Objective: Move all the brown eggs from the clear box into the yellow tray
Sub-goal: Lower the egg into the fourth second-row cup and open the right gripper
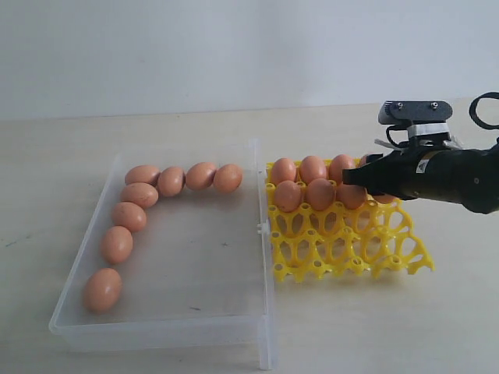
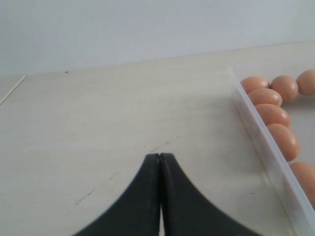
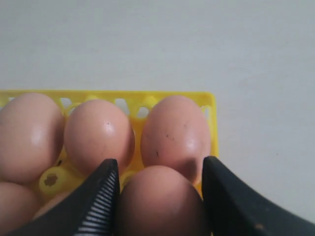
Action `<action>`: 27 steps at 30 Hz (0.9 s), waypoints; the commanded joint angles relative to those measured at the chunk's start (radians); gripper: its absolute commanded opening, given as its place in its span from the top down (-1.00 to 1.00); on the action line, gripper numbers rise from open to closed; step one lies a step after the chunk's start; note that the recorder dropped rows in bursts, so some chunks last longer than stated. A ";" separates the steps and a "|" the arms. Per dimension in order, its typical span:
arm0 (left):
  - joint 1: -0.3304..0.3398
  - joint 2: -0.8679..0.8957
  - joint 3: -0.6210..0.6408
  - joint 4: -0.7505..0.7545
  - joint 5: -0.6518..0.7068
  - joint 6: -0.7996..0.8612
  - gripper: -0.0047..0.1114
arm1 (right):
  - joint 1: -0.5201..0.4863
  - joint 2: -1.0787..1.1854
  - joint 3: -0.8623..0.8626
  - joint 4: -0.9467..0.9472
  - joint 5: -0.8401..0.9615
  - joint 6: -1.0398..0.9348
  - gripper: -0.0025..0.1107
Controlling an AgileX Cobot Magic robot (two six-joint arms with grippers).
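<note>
Left to move: eight brown eggs [image 1: 129,216] in the clear box [image 1: 203,265], lining its left and upper walls.
Yellow tray [image 1: 343,249]: lower rows bare; upper two rows hold about seven.
Grasped egg [image 3: 160,206]: tray's upper right, pinched at both flanks by the right gripper [image 3: 160,164].
Left gripper [image 2: 160,158]: clenched, empty, above the table [image 2: 98,123].

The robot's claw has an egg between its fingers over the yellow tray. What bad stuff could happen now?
1. The right gripper clasps an egg packed tightly among others in the yellow tray. Spreading its jaws could bump the neighbour egg and maybe crack it.
2. The loose eggs in the clear box lie on a flat floor, so a nudge might roll them together.
</note>
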 commanded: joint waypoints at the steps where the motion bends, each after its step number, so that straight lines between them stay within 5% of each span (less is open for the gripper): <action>1: 0.001 -0.006 -0.004 -0.003 -0.014 -0.004 0.92 | -0.006 0.003 0.002 -0.008 -0.026 0.001 0.96; 8: 0.001 -0.006 -0.004 -0.003 -0.014 -0.004 0.92 | -0.006 0.003 0.002 -0.008 -0.038 0.001 0.91; 14: 0.001 -0.006 -0.004 -0.003 -0.014 -0.004 0.92 | -0.006 0.003 0.002 -0.008 -0.046 0.001 0.59; 21: 0.001 -0.006 -0.004 -0.003 -0.014 -0.004 0.92 | -0.006 0.003 0.002 -0.006 -0.062 0.001 -0.03; 27: 0.001 -0.006 -0.004 -0.003 -0.014 -0.004 0.92 | -0.006 0.003 0.002 -0.006 -0.064 0.001 -0.08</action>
